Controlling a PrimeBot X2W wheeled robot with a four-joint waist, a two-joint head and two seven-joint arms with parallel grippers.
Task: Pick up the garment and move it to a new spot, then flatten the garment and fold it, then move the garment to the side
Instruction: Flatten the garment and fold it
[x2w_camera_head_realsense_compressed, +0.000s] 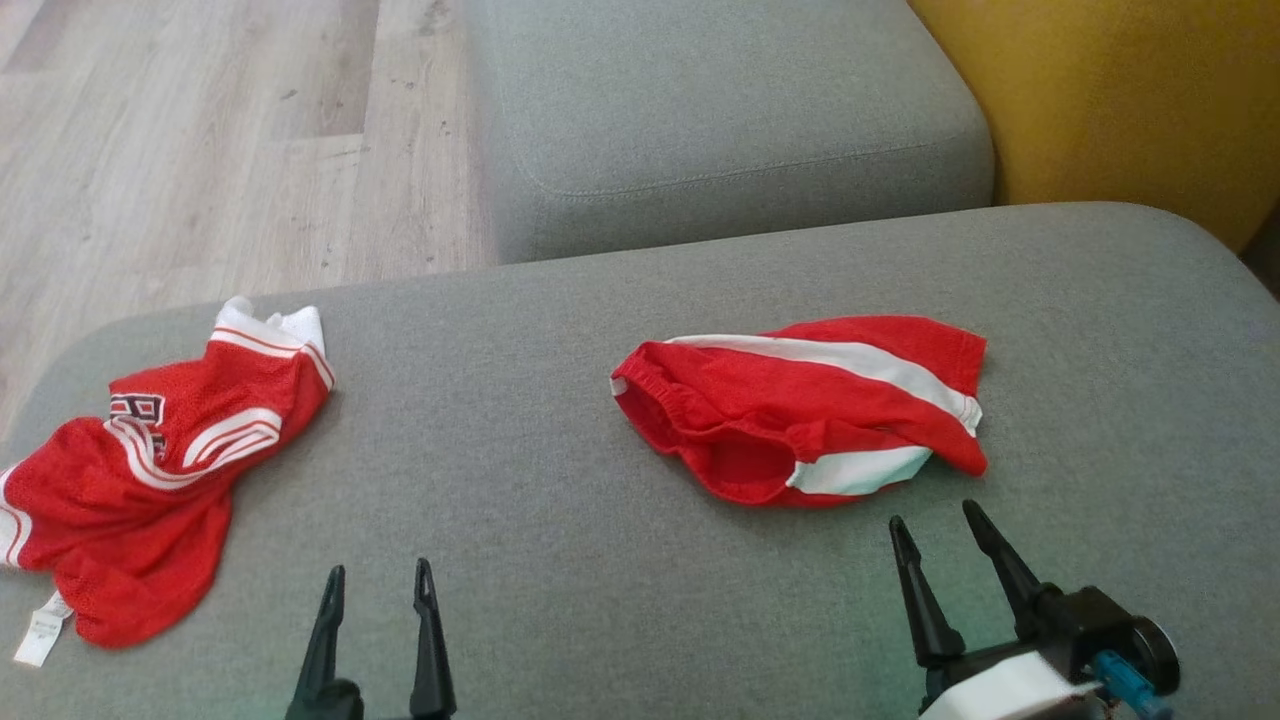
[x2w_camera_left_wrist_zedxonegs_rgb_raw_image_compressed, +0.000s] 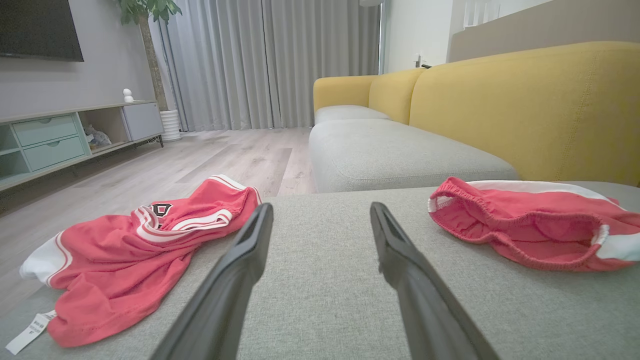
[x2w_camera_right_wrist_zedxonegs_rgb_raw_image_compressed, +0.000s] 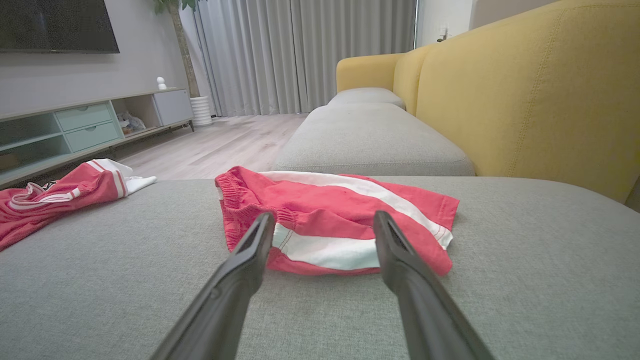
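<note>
Two red garments lie crumpled on the big grey seat cushion (x2w_camera_head_realsense_compressed: 560, 420), a round-cornered slab of coarse woven fabric. Toward the cushion's middle right sit the shorts (x2w_camera_head_realsense_compressed: 800, 420), smooth red cloth with a broad white stripe across the top and a gathered elastic waistband gaping toward the cushion's left. A white panel shows along their near edge. At the cushion's left end lies the jersey (x2w_camera_head_realsense_compressed: 150, 470), fine open mesh with white-and-red banded trim, dark lettering partly lost in a fold, and a white care label (x2w_camera_head_realsense_compressed: 42, 628) lying flat at the cushion's near left corner. Both grippers hover over the cushion's near edge with nothing between their fingers. The left gripper (x2w_camera_head_realsense_compressed: 381, 566) is between the two garments, its slim, tapering black fingers spread wide. The right gripper (x2w_camera_head_realsense_compressed: 932, 512) is just short of the shorts, pointed fingers likewise splayed and clear of the cloth. Beyond the cushion's far edge are a second grey cushion (x2w_camera_head_realsense_compressed: 720, 110) with a stitched seam, a mustard-yellow backrest (x2w_camera_head_realsense_compressed: 1120, 90) at the far right, and pale wood-grain plank floor (x2w_camera_head_realsense_compressed: 200, 140) at the far left.
</note>
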